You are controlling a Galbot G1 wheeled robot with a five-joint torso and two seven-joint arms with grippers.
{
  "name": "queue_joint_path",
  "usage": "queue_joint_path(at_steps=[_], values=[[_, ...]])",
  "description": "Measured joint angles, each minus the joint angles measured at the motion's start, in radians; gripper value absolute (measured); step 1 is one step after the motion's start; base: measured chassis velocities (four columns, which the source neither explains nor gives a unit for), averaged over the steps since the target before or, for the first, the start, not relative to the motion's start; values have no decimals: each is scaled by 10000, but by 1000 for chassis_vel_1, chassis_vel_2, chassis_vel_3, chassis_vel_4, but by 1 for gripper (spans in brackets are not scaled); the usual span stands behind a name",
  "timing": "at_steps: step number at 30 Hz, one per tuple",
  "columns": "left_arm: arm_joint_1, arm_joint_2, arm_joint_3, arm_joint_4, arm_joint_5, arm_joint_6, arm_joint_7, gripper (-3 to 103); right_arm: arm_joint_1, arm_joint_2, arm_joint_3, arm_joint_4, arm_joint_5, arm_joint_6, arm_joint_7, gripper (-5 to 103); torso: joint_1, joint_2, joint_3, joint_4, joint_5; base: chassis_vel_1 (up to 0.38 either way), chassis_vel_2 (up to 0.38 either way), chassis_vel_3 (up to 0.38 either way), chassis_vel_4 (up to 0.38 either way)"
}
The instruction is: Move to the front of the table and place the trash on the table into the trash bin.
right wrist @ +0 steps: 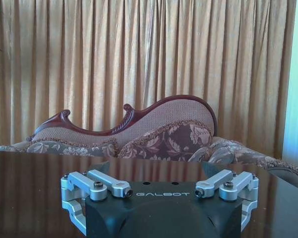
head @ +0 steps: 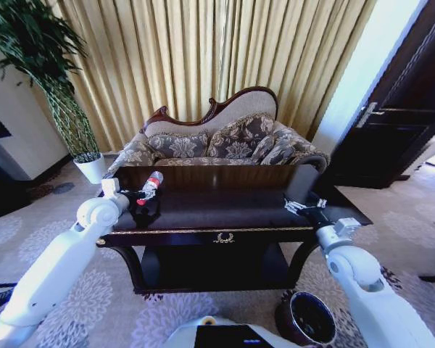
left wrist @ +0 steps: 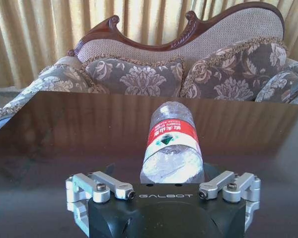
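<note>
The left gripper point(head: 146, 201) is open, just short of the bottle point(head: 150, 186) on the table point(head: 225, 210), left end. The right gripper point(head: 299, 206) is hovering over the right end, fingers open. The trash bin point(head: 308, 319) is standing on the floor, front right.

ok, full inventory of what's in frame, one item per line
table: 1, dark glossy wood with gold trim, directly ahead
bottle: 1, clear with red label, lying on the table's left end, in front of the left gripper
trash bin: 1, reddish-brown, black inside, floor at front right
sofa: 1, floral, carved wood frame, behind table
curtains: gold, back wall
plant: 1, green, white pot, back left
door: 1, dark, right
left gripper: over table's left end
right gripper: over table's right end
</note>
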Motion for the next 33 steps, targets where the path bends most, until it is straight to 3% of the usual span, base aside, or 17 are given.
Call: queue_joint_path(at_steps=[6,7,10,13,15,19,21,24,29,32,33], values=[[-57,-56,8,28,-44,-5,-6,75,36,-21,-35,-7,11,138,-8,100,0,0,0,-1,-1,0,0,0,0],[-57,-56,8,28,-44,-5,-6,75,36,-21,-35,-7,11,138,-8,100,0,0,0,-1,-1,0,0,0,0],[-59,-53,-3,-2,-51,-10,-2,58,69,-80,-34,-7,41,171,-13,100,0,1,0,-1,-1,0,0,0,0],[-58,-41,-22,-56,-49,-21,1,53,98,-123,-2,-23,60,183,-15,100,1,0,0,0,1,0,0,0,0],[-32,-28,-42,-121,-53,-22,6,42,105,-150,45,-59,72,205,-14,100,0,1,0,-1,1,0,0,0,0],[25,-15,-88,-185,-65,-21,10,32,89,-169,116,-75,123,212,-14,100,0,1,0,-1,0,0,0,0,0],[47,-13,-115,-194,-65,-22,11,32,81,-173,130,-75,140,213,-14,100,0,1,0,-2,-1,0,0,0,0],[133,24,-241,-254,-71,-17,50,24,78,-182,145,-44,171,214,-14,100,0,0,0,-1,-1,0,0,0,0],[250,83,-469,-339,-20,-23,204,23,102,-225,119,76,317,213,-10,100,0,0,0,-2,-1,0,0,0,0],[398,157,-621,-402,499,-387,622,23,148,-312,90,195,589,190,12,100,0,0,0,-2,-2,0,0,0,0],[565,252,-729,-442,1252,-852,1282,23,161,-388,71,298,816,137,28,100,0,0,1,-2,-1,0,0,0,0]])
